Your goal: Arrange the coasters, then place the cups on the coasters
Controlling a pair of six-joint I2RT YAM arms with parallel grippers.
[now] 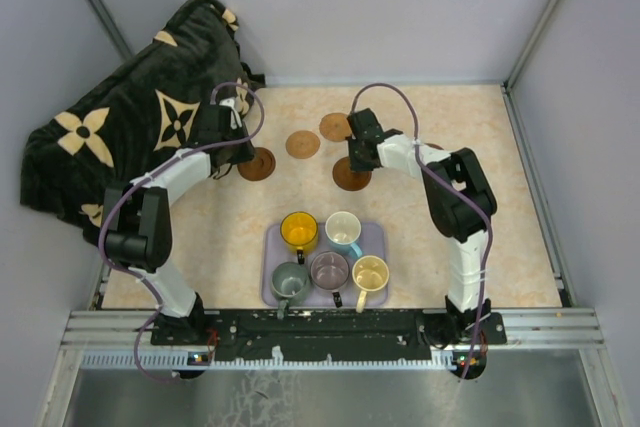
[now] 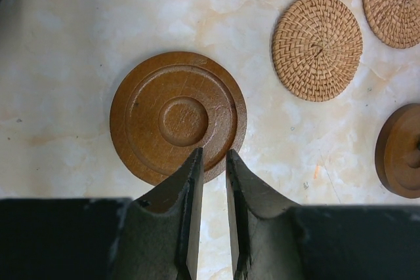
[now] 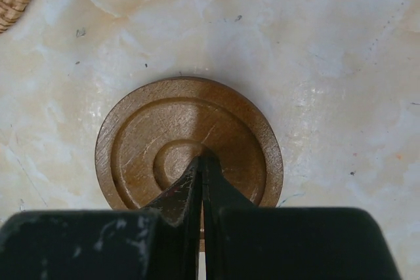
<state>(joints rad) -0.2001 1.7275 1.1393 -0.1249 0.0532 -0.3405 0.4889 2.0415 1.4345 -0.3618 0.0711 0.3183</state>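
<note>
Three dark wooden coasters (image 1: 258,164) (image 1: 351,175), one mostly hidden under my right arm, and two tan woven coasters (image 1: 302,144) (image 1: 335,127) lie on the table. My left gripper (image 2: 213,154) hangs over the near rim of the left dark coaster (image 2: 177,116), open by a narrow gap with nothing in it. My right gripper (image 3: 201,157) is shut, its tips over the centre of the middle dark coaster (image 3: 189,143); whether they touch it I cannot tell. The yellow (image 1: 299,231), light blue (image 1: 343,231), grey-green (image 1: 291,279), mauve (image 1: 329,270) and cream (image 1: 370,273) cups stand on the lavender tray (image 1: 375,237).
A dark blanket with a pale flower pattern (image 1: 120,137) is heaped at the back left, close behind the left gripper (image 1: 243,154). Grey walls enclose the table on three sides. The right gripper (image 1: 353,162) stands behind the tray.
</note>
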